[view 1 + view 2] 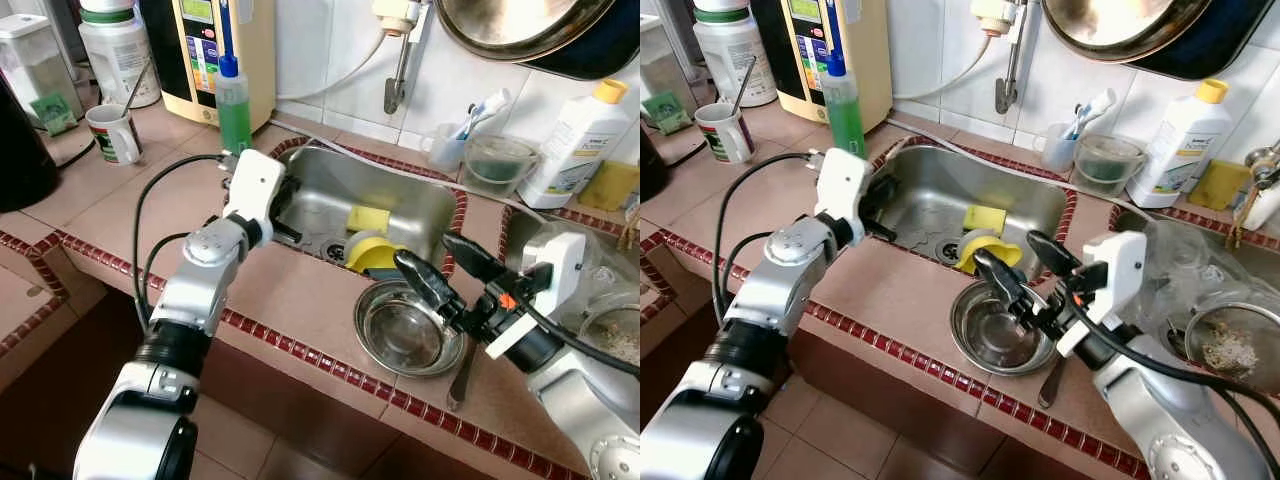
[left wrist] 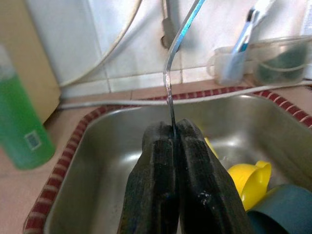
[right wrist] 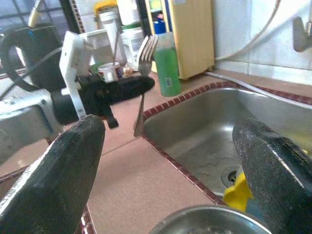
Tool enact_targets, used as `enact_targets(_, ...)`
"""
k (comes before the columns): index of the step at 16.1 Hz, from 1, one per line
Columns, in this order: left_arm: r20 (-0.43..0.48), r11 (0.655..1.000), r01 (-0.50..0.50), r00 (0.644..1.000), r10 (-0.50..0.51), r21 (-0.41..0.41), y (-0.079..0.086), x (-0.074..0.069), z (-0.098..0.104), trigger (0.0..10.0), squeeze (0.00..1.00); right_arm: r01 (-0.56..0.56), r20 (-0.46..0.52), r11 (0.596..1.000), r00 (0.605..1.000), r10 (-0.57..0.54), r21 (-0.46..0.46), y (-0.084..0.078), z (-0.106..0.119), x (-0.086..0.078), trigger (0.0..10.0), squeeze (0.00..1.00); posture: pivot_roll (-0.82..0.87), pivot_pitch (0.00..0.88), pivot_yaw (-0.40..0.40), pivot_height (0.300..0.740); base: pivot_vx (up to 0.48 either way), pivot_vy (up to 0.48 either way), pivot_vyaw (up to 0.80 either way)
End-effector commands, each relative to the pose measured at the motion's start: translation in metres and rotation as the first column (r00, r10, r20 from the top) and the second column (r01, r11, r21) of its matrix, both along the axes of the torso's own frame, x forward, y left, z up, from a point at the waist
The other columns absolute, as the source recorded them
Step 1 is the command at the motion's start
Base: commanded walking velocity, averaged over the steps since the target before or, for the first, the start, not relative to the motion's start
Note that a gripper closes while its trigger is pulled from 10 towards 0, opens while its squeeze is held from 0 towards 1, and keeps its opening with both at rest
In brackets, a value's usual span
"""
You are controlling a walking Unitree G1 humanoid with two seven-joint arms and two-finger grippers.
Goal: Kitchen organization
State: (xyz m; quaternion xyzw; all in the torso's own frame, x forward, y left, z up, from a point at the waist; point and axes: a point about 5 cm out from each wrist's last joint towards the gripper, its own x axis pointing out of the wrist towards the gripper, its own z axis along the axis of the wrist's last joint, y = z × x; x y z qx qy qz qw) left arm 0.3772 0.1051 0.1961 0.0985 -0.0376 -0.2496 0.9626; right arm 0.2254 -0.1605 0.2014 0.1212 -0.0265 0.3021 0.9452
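Observation:
My left gripper (image 1: 289,210) hangs over the left rim of the steel sink (image 1: 405,190) and is shut on a metal fork (image 3: 145,68). The fork's thin handle (image 2: 170,87) rises from between the pads, tines up. My right gripper (image 1: 427,254) is open, its fingers spread just above a round steel bowl (image 1: 404,332) that sits on the tiled counter in front of the sink. In the sink lie a yellow sponge (image 1: 368,217) and a yellow cup (image 1: 373,256) on its side near the drain.
A green soap bottle (image 1: 235,106) and a mug (image 1: 115,133) stand at the back left. A utensil (image 1: 460,376) lies right of the bowl. A toothbrush cup (image 1: 449,146), a white bottle (image 1: 569,146) and a strainer (image 1: 1230,345) are at the right. The counter edge is close in front.

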Motion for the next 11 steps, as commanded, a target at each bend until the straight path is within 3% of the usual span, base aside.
enact_targets(1,0.027,0.999,0.033,0.999,-0.034,0.016,-0.006,0.002,0.008,10.0,0.0,-0.005,0.014,1.0,1.0,0.005,-0.01,0.002,0.004,-0.005,10.0,0.0,-0.13,0.044,0.002,0.74,0.0,0.0,0.0)
enact_targets(11,0.011,0.983,0.181,0.983,-0.182,0.041,-0.035,0.014,0.014,10.0,0.0,0.067,-0.055,0.997,0.996,-0.069,-0.038,0.006,0.0,-0.041,10.0,0.0,-0.26,0.132,0.067,0.74,0.0,0.0,0.0)
